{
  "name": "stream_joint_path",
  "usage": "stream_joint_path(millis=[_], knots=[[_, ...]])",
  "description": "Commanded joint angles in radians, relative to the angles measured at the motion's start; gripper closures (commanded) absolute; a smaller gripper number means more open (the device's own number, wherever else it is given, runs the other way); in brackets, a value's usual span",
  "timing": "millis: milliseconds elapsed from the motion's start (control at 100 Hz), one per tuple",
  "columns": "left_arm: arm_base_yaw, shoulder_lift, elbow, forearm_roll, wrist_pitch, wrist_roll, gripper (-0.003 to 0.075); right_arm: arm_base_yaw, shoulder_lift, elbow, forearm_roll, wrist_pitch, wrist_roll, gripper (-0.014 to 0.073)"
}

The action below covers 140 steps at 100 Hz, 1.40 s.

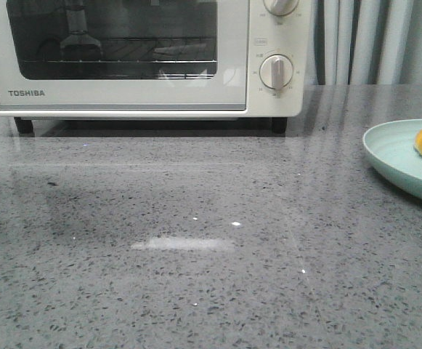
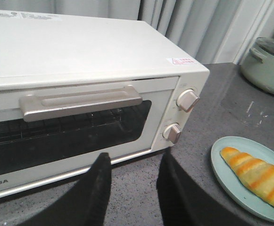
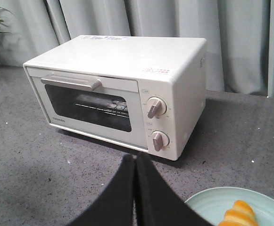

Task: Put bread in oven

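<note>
1. Far left first: the oven (image 1: 145,58) sits at the back of the grey table (image 1: 196,262) with its door fully closed. The handle (image 2: 80,101) runs along the top edge of the door. Nothing goes in until that door comes down.

2. The left gripper (image 2: 129,181) hovers back from the oven, with its fingers spread and nothing between them. Looks to me like it's the one meant to open up.

3. What could go wrong here: the handle is a shallow bar, so a sloppy grab could slide off. A hard pull might also drag the whole oven forward across that glossy top.

4. The right gripper (image 3: 135,188) hangs further back, fingers pressed together and holding nothing.

5. The bread (image 2: 257,176) lies on a mint-green plate (image 2: 221,165) off to the right of the oven, well apart from it. It's glossy and curved, so a pinch at one tip could let it swivel or drop. The plate might skid too.

6. Beyond the plate there's a pale green pot (image 2: 269,66) with what looks like a glass lid, though it's cut off at the frame edge. Curtains hang behind everything. The path from plate to oven looks open; the door is the only real blocker.
</note>
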Motion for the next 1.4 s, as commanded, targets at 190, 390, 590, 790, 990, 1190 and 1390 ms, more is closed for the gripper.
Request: stream_joint_path(millis=[190,390,590,790,990,1190,1390], knots=[[-0.008,0.113,-0.032,-0.036,-0.198,0.009,0.0613,-0.001,0.014,-0.031,0.011,-0.039,-0.012,0.0659],[-0.008,0.143,-0.032,-0.036,-0.310,0.009,0.0740,-0.001,0.014,-0.031,0.011,-0.036,-0.012,0.0659],[-0.051,0.153,-0.032,-0.020,-0.448,0.030,0.0740,-0.001,0.014,-0.031,0.011,-0.028,-0.012,0.0659],[-0.188,0.240,-0.032,0.052,-0.601,0.030,0.0740,-0.001,0.014,-0.031,0.011,-0.028,-0.012,0.0659],[-0.259,0.343,-0.032,0.091,-0.772,0.030,0.0740,-0.001,0.014,-0.031,0.011,-0.012,-0.012,0.0659],[-0.245,0.416,-0.032,0.091,-0.883,0.030,0.0740,-0.001,0.014,-0.031,0.011,0.002,-0.012,0.0659],[-0.223,0.459,-0.032,0.106,-0.919,0.032,0.0740,-0.001,0.014,-0.031,0.011,0.009,-0.012,0.0659]])
